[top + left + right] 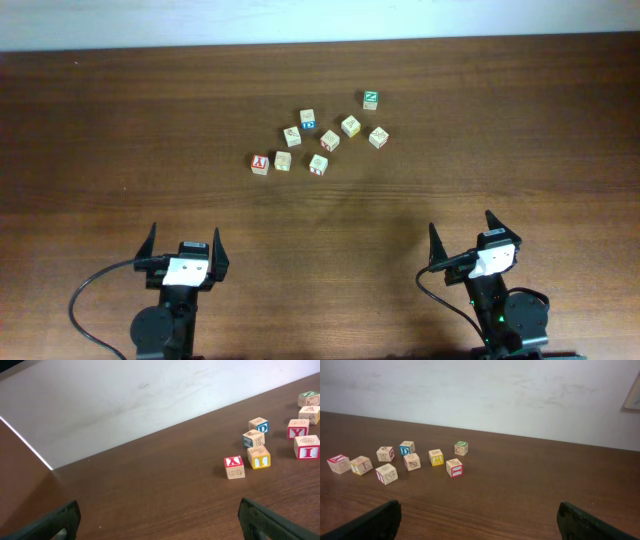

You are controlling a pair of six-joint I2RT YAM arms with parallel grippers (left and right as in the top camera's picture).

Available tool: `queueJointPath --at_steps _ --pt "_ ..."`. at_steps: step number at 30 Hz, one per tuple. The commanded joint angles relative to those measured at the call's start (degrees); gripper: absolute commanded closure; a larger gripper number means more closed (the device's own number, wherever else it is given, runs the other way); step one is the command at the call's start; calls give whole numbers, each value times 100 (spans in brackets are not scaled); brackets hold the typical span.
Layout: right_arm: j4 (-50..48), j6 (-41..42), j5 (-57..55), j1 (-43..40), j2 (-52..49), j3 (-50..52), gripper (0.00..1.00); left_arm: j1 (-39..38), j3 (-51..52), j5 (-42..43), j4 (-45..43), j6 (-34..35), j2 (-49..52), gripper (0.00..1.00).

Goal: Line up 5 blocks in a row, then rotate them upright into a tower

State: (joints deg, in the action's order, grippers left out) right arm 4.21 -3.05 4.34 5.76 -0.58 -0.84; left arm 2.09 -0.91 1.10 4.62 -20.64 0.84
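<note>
1. Your left gripper [185, 232]: near edge of the worktop [100, 120], jaws spread wide, holding nothing.
2. Your right gripper [460, 222]: same near edge, likewise wide apart and empty.
3. The blocks [330, 140]: loose cluster mid-worktop, well apart from both grippers.
4. Red Y block [260, 163]: at the cluster's left end.
5. Green Z block [371, 99]: farthest from you.
</note>
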Motion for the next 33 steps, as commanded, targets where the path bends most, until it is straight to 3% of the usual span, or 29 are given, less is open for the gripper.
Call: queueJointPath --at_steps 1,4,10,15,22,25,29,33 --pt "-2 4 -46 -26 37 52 1 37 42 4 0 -92 -55 1" --pt "-11 7 -46 -26 39 52 2 37 39 28 -9 -90 -55 1" --pt "-361 48 149 -17 39 52 1 33 37 1209 -459 -85 -55 1" --pt "-334 48 470 -17 35 -76 1 33 -76 1340 -1019 702 151 1" --pt "649 221 1067 -17 -933 -1394 2 33 -2083 1681 -671 732 2122 1" --pt "1180 -146 1001 -17 -1683 -2319 1 33 -2977 1720 -437 730 3276 1" --pt "1738 -407 1008 -17 -3134 -3827 2 33 -4240 2175 -90 730 4798 1" --pt "2444 -431 1010 -17 -4690 -5469 2 33 -6041 2315 1150 728 6262 1"
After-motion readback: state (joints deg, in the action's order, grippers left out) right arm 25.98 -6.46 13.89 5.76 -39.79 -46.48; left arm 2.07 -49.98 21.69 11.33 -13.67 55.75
